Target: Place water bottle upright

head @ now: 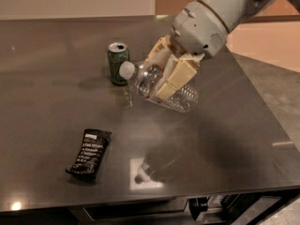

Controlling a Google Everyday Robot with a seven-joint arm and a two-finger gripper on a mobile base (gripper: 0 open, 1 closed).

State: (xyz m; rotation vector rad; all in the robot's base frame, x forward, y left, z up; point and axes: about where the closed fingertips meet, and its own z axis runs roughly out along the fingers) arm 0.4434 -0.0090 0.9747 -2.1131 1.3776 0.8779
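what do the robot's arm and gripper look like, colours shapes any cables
The arm is a thick rounded pale grey tube ending in a bulbous wrist housing with a small dotted patch. The gripper, over the table's middle around the water bottle, has blocky cream-tan fingers. No cables show.

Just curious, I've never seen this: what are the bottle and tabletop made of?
The water bottle, held tilted above the table in the pincer: clear ribbed plastic, see-through. The table: dark, glossy, maybe polished stone or laminate; it mirrors the bottle.
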